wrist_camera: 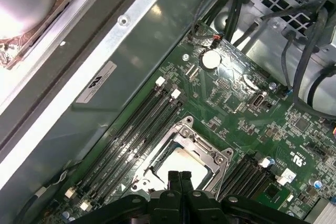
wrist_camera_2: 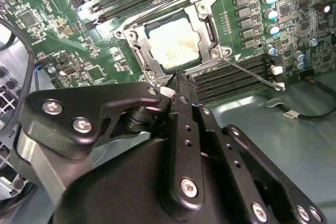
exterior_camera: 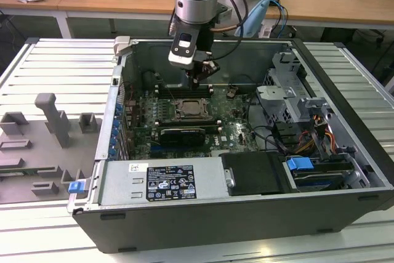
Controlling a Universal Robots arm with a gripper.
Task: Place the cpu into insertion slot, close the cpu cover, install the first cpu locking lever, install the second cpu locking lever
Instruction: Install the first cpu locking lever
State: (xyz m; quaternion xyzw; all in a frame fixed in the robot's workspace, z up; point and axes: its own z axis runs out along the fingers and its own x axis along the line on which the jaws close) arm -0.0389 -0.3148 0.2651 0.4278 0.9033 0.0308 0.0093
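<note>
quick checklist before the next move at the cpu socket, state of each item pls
1. cpu seated in the insertion slot: ok, its pale face lies flat inside.
2. cpu cover down: ok, the frame sits around the chip and the chip shows through its window.
3. Locking levers latched: cannot tell; one thin lever runs out from the socket corner over the memory slots.
4. gripper free: ok, shut and holding nothing.
5. Gripper position: ok, its tip is at the socket's edge in both wrist views.
</note>
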